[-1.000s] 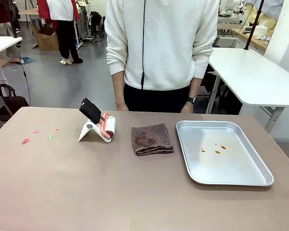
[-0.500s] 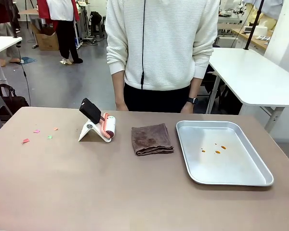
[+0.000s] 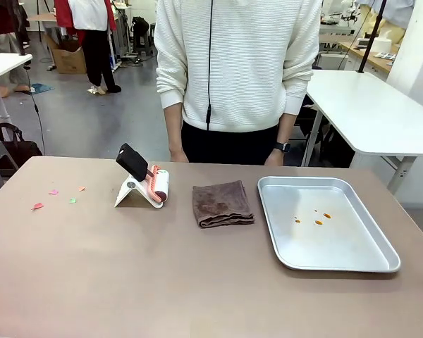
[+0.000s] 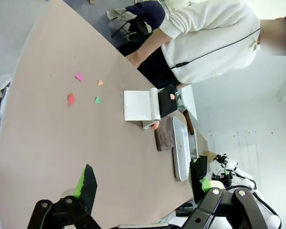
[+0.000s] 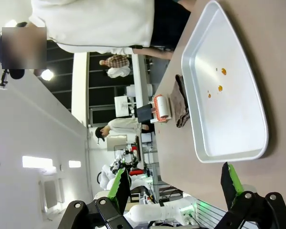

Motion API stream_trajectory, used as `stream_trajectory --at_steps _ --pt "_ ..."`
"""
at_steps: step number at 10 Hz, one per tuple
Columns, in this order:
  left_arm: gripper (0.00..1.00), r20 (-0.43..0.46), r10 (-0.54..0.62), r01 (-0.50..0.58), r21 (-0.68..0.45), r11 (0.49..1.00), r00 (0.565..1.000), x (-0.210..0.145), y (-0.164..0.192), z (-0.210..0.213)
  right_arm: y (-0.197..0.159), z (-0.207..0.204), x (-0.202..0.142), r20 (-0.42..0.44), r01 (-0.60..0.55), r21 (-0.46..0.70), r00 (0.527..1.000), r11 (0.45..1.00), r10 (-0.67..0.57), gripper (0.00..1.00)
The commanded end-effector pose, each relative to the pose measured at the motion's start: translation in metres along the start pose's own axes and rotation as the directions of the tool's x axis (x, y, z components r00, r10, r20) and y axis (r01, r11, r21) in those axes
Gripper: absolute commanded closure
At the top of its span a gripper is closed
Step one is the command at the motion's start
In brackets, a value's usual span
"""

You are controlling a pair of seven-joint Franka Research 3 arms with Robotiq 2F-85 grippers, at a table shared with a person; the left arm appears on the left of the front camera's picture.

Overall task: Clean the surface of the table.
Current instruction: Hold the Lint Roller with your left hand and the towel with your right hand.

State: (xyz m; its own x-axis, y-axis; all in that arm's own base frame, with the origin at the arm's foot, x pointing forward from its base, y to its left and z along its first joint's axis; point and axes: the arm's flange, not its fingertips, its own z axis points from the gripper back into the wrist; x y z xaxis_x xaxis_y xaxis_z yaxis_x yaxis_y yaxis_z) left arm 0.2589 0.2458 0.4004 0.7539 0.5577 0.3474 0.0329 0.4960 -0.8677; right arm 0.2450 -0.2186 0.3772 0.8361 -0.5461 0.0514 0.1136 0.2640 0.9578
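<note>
The brownish-tan table [image 3: 127,274] carries small coloured paper scraps [image 3: 56,197] at its far left. The same scraps [image 4: 83,90] lie ahead in the left wrist view. A lint roller with a black handle rests on its white stand [image 3: 144,184] near the far edge. Beside it lies a folded brown cloth [image 3: 222,204]. My left gripper [image 4: 143,183] hovers open above the table's left end, nothing between its fingers. My right gripper [image 5: 174,183] is open too, short of the metal tray [image 5: 257,124].
A shallow silver tray [image 3: 366,257] with a few orange spots [image 3: 314,218] sits at the right. A person in a white sweater [image 3: 236,70] stands at the far edge, hands down by the table rim. A white-topped table [image 3: 374,113] stands behind on the right.
</note>
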Motion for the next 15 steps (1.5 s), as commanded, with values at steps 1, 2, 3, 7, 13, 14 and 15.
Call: stream_trajectory --at_steps 1,2,3,7,13,14,15 --pt "0.0 -0.045 -0.061 0.063 0.043 0.997 0.997 0.018 -0.033 -0.016 0.033 -0.026 -0.011 0.019 -0.094 -0.086 0.995 0.992 0.096 0.0" --pt "0.0 -0.082 -0.128 0.133 0.062 0.989 0.988 0.032 -0.056 -0.026 0.061 -0.049 -0.017 0.004 -0.162 -0.169 0.986 0.972 0.165 0.0" --pt "0.0 -0.131 -0.19 0.199 0.062 0.978 0.973 0.047 -0.082 -0.041 0.089 -0.075 -0.022 -0.037 -0.245 -0.225 0.969 0.943 0.243 0.0" --pt "0.0 -0.453 -0.387 0.461 0.061 0.885 0.803 0.075 -0.178 -0.147 0.186 -0.214 -0.049 -0.28 -0.529 -0.339 0.846 0.778 0.453 0.0" --pt "0.0 -0.599 -0.405 0.573 0.113 0.812 0.691 0.03 -0.218 -0.285 0.204 -0.431 -0.12 -0.429 -0.623 -0.447 0.779 0.642 0.457 0.0" --pt "0.0 -0.617 -0.383 0.563 0.12 0.818 0.688 0.027 -0.209 -0.298 0.196 -0.448 -0.124 -0.462 -0.621 -0.444 0.776 0.645 0.43 0.0" --pt "0.0 -0.639 -0.36 0.545 0.11 0.831 0.679 0.026 -0.201 -0.303 0.19 -0.455 -0.125 -0.478 -0.623 -0.441 0.773 0.646 0.418 0.0"
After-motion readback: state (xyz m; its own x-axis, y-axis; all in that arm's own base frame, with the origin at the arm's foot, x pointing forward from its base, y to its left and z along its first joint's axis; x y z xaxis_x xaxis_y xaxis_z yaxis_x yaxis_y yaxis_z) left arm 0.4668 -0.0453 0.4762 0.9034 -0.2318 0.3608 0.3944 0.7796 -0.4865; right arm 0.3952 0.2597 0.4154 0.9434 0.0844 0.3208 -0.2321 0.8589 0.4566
